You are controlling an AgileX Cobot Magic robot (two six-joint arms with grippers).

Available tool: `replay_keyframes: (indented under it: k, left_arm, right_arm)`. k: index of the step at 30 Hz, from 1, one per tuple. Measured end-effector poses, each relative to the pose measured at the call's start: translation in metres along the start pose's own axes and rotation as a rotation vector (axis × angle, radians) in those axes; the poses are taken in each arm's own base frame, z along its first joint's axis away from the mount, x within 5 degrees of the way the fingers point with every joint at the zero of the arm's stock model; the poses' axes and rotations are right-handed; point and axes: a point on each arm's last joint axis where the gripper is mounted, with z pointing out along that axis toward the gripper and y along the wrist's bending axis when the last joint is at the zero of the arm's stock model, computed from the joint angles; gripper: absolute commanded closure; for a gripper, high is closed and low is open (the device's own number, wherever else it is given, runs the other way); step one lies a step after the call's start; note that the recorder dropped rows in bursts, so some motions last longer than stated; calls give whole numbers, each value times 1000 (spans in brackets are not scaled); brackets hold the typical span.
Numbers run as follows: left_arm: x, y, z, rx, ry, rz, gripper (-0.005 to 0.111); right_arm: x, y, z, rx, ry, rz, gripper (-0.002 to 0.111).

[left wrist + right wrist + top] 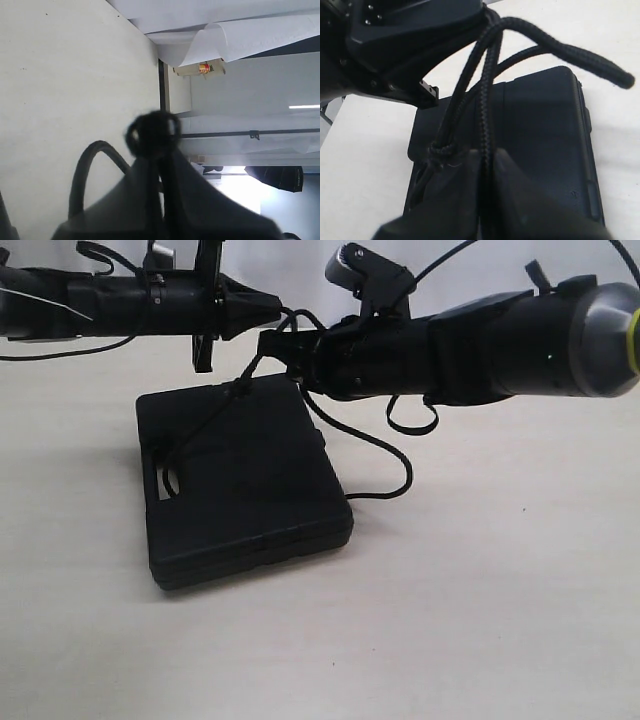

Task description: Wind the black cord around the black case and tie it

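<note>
Surface: pale beige table [480,620] in front of a white drape; the black case [250,475] lies flat left of centre, its handle slot [167,477] at the left end.
Cord: the black cord [485,100] rises from the far edge of the case to both grippers. One strand slants over the lid to the slot, and slack curls on the table to the right.
Right pincer: the right gripper [486,159] has its jaws pinched together on the cord, just beside a small knot [442,148].
Left pincer: the left gripper [161,159] hangs just left of it, jaws together. The dark blob at their tips looks to me like the cord nipped there.
Doing it well: I'd say the tie is being drawn up. Pull the two holds apart evenly, keep the case down, and don't let the free end [620,79] slip out.
Hard to see: the left wrist view is blurred at the tips. Whether the cord passes under the case is hidden. Where the strands cross between the grippers is black on black.
</note>
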Motion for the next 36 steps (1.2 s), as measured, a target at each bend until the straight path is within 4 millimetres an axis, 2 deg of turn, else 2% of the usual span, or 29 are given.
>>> replay_keyframes:
  k: [2, 7, 9, 12, 15, 19, 23, 26, 30, 36]
  left_arm:
    - [0, 0, 0, 3, 1, -1, 107]
    - [3, -2, 0, 27, 30, 1, 107]
    - [3, -3, -1, 33, 35, 0, 107]
    - [0, -7, -6, 40, 26, 13, 107]
    - [-4, -18, -15, 51, 4, 57, 107]
    - [-9, -38, -30, 69, -31, 158, 107]
    - [-4, -54, -30, 91, -24, 273, 107]
    - [5, -63, -23, 124, 15, 320, 107]
    - [14, -77, -14, 177, 69, 379, 107]
    - [17, -86, -11, 205, 90, 411, 107]
  right_arm:
    - [0, 0, 0, 0, 0, 0, 83]
    - [0, 2, -1, -20, 8, -1, 48]
    - [-2, 7, -6, -43, 11, -31, 41]
    - [-8, 18, -23, -84, 15, -166, 40]
    - [-18, 22, -49, -104, 50, -250, 40]
    - [-32, 6, -83, -12, 106, -296, 40]
    - [-53, 4, -110, 49, -4, -336, 44]
    - [-71, 15, -124, 44, -108, -369, 52]
    - [-77, 15, -117, 51, -125, -415, 55]
    - [-58, -11, -67, 89, 21, -528, 55]
